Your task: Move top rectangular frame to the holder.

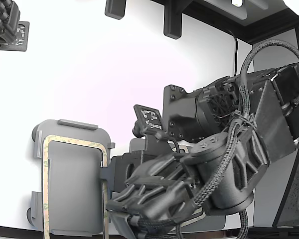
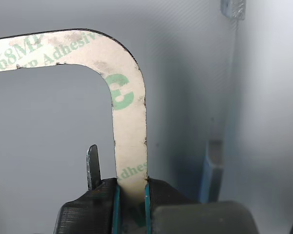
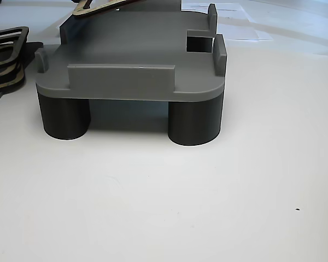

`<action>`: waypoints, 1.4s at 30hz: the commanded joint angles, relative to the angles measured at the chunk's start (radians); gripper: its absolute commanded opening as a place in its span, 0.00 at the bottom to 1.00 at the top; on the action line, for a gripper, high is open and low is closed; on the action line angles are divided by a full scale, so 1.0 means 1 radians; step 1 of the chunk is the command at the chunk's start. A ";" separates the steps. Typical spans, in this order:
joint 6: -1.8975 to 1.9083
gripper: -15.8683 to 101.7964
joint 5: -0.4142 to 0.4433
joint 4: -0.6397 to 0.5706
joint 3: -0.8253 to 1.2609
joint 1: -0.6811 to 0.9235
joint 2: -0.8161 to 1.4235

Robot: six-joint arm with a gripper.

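Note:
The tan rectangular frame (image 1: 45,189) with green print lies over the light grey holder (image 1: 72,189) at the exterior view's lower left. My gripper (image 1: 108,204) is shut on the frame's long side, on the right in that view. In the wrist view the frame (image 2: 129,122) runs up from between my two fingertips (image 2: 132,195), with the grey holder surface (image 2: 49,131) behind it. In the other view the frame (image 3: 95,6) shows tilted above the far end of the holder (image 3: 126,49). I cannot tell whether it touches the holder.
The holder stands on dark round legs (image 3: 194,123) on a white table (image 3: 164,207). A stack of like frames (image 3: 5,52) lies to its left in the other view. A second arm (image 1: 5,25) sits at the exterior view's top left.

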 commanded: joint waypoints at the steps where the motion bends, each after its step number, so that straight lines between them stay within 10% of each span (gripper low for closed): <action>1: 0.003 0.04 -0.005 0.011 -0.025 -0.025 0.021; 42: -0.023 0.04 0.008 0.012 0.063 -0.051 0.021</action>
